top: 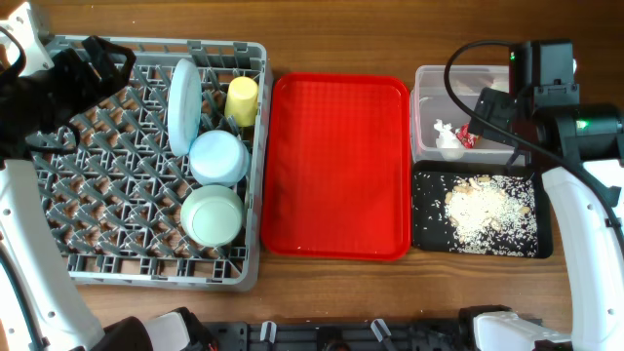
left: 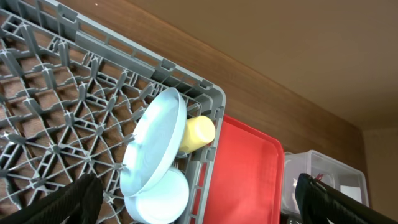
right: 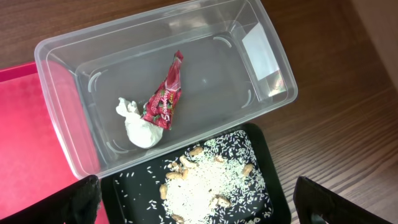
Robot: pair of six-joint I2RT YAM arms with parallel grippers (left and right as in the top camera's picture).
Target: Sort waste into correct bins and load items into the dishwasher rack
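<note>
Your right gripper (right: 199, 210) hung spread wide and empty over the clear tub (right: 68, 56); the red wrapper (right: 163, 99) lay inside, just ahead, its long axis slanting away to the right, touching the tissue (right: 138, 124). Your left arm (top: 68, 83) sat well apart.

The left arm (top: 24, 234) and right arm (top: 585, 244) have glossy white link shells, with black joints and wrist housings. A black cable (top: 450, 70) loops off the right wrist, near a small green light (top: 585, 125). The left pincer (left: 199, 202) and right pincer (right: 196, 202) have matte black fingers (left: 65, 200).
</note>
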